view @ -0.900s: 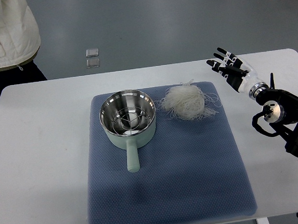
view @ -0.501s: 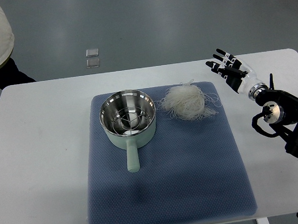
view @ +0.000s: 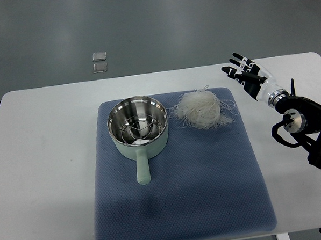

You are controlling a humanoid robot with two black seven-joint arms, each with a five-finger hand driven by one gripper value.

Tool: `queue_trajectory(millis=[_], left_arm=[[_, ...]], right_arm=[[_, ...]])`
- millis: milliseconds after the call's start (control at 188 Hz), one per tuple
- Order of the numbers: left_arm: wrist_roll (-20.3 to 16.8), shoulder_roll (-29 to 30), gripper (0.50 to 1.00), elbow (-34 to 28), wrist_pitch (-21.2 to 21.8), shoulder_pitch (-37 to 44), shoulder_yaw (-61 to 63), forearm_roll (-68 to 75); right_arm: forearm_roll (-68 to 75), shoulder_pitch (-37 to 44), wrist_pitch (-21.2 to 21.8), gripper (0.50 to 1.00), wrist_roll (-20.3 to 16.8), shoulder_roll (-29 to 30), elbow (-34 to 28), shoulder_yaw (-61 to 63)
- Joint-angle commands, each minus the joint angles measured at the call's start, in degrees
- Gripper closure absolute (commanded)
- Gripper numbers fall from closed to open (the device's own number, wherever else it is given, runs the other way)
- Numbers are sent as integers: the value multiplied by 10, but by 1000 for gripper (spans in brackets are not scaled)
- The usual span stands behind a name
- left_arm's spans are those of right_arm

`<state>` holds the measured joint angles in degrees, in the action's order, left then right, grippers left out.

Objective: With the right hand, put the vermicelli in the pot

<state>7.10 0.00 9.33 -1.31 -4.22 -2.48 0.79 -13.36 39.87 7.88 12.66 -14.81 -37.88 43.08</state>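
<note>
Fingers [view: 237, 69] spread and holding nothing: the vermicelli has not been picked up.

Fingers of the right hand [view: 248, 75] are splayed wide and hover over the bare worktop [view: 49, 158] near its far right corner, just beyond the right edge of the blue mat [view: 207, 187], with the dark forearm running back to the right edge. They are apart from the vermicelli [view: 202, 108], a loose white tangle lying on the mat's far right part, close beside the pot [view: 137, 126]. The pot sits on the mat's far left part, its steel bowl holding only a wire rack, no noodles, its pale green handle pointing toward the near edge. By this view none of the task is done: reaching across to the bundle, closing on it, lifting it and letting it go over the pot all remain. No left arm shows.
</note>
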Motion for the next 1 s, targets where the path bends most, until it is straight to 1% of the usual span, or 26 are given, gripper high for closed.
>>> queue_trajectory(millis=[0,309,437,634,996], left_arm=[[-1,0,500,0,0,0,0,0],[-1,0,500,0,0,0,-1,0],[-1,0,500,0,0,1,-1,0],[-1,0,500,0,0,1,-1,0],[0,0,500,1,0,1,1,0]], right_arm=[[0,0,0,572,0,-2,0,0],[-6,1,0,572,0,-8,0,-1],[-39,2,1,570,0,-5,-1,0],[-40,4,28,572,0,-8,0,0],[-78,8,30,572,0,-11,0,0]])
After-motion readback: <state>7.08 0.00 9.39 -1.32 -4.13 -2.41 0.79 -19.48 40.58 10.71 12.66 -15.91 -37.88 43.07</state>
